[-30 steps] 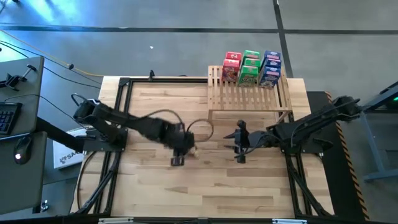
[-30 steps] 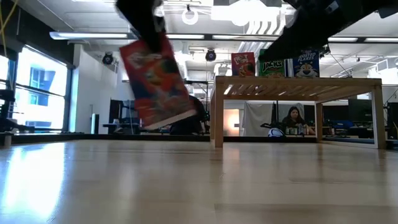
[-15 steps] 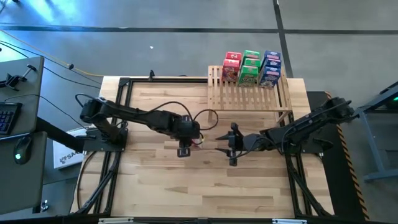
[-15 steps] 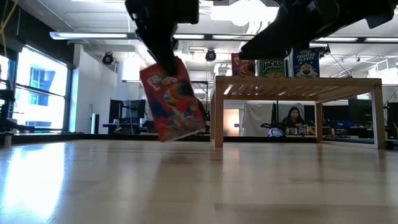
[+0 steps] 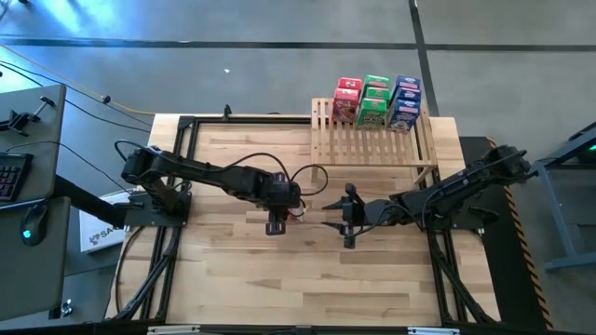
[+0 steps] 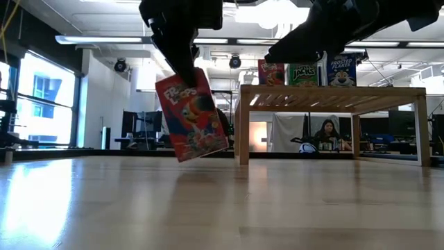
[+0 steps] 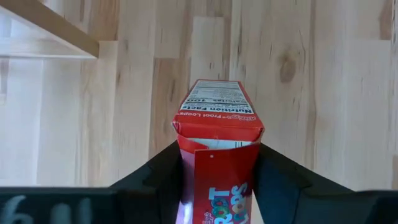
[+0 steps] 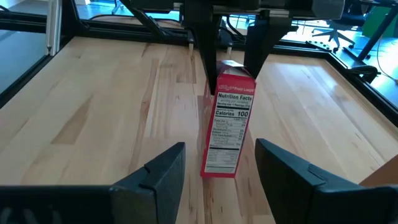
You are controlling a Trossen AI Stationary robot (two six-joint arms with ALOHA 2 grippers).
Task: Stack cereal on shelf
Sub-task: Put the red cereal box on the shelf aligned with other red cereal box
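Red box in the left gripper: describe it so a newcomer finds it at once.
Start from the wooden shelf at the table's far right, then look nearer, to mid-table, where the two arms meet. The left gripper holds the red cereal box by its top, tilted and clear of the tabletop, with the open right gripper facing it. Unlike the boxes on the shelf, it hangs in the air.
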